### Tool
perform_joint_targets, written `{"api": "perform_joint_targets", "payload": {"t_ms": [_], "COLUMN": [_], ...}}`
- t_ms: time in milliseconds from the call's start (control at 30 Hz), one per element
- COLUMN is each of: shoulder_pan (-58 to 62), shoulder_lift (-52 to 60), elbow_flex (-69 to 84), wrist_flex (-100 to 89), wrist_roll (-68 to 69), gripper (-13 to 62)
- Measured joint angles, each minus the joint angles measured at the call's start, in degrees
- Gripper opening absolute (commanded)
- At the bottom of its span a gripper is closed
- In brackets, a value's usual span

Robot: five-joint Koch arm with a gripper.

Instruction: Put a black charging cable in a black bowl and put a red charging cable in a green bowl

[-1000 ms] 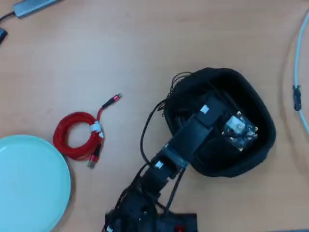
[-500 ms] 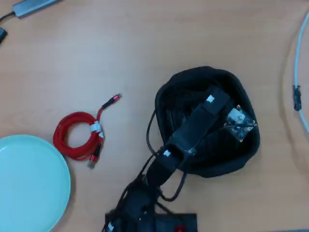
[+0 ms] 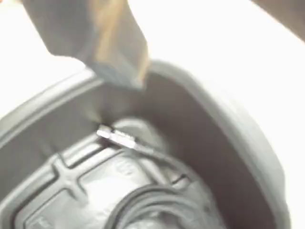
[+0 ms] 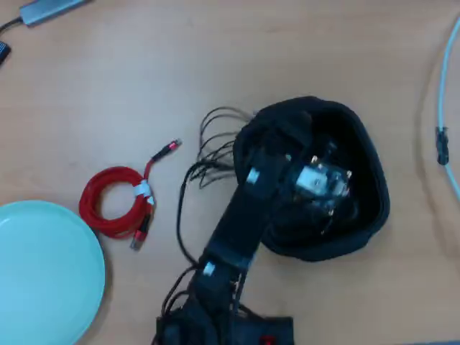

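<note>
In the wrist view I look down into the black bowl [image 3: 224, 124]. The black charging cable [image 3: 157, 200] lies on its ribbed floor, one slim silver plug [image 3: 116, 136] pointing to the back wall. My gripper [image 3: 119, 76] hangs above the bowl's far rim, apart from the cable; only one blurred jaw shows. In the overhead view my gripper [image 4: 323, 183] is over the black bowl [image 4: 366, 180], and the cable is hidden under it. The red charging cable [image 4: 108, 201] lies coiled on the table next to the green bowl [image 4: 43, 273], which holds nothing.
The arm's loose black wires [image 4: 215, 144] fan out left of the black bowl. A grey hub [image 4: 50, 8] lies at the top left. A pale blue cable [image 4: 449, 108] runs along the right edge. The arm's base [image 4: 223, 327] stands at the bottom.
</note>
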Motion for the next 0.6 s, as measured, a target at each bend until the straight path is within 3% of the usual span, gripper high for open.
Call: {"api": "perform_joint_targets", "payload": {"t_ms": [167,333,600], "shoulder_pan": [-5.4,-18.2,-37.0], "shoulder_lift": [2.5,2.7,2.7], "elbow_flex": [-0.2,0.3,11.7], "wrist_flex": [0.0,0.0,0.0], "wrist_roll": [-0.2,-4.5,-19.2], "gripper": [51.5,51.5,51.6]}}
